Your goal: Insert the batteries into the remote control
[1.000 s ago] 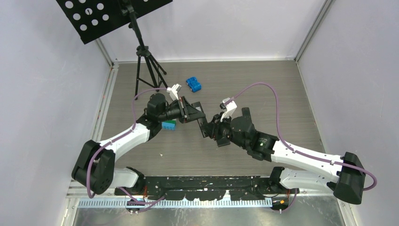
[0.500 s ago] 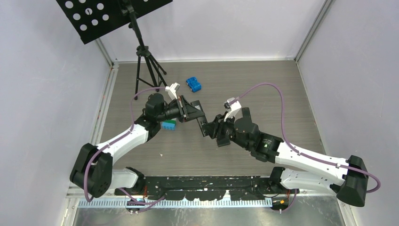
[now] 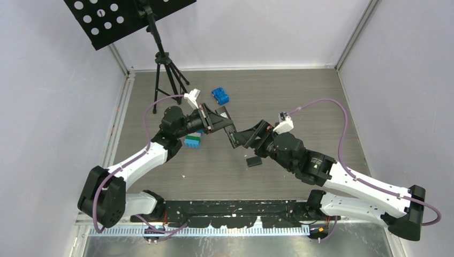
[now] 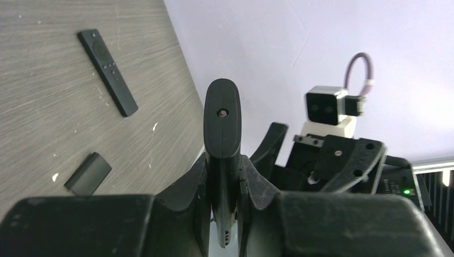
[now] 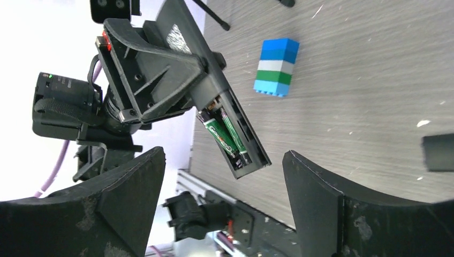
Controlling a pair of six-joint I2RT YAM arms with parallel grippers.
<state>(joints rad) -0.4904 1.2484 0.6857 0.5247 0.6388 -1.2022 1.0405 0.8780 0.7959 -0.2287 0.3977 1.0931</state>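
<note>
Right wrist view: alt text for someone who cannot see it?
The left gripper holds a slim matte-black remote control, its uncovered recess showing dark green batteries; the right gripper hangs open before it. A blue-white-green brick stack sits beyond.

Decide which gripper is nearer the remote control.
Left. The left gripper is clamped on the remote control; the right gripper, open, faces its battery end without touching.

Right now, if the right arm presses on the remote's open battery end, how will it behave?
The remote control looks rigid, so probably no flex. The left gripper clamps only its middle, so it may pivot in the jaws. Uncovered, the batteries could pop loose.
</note>
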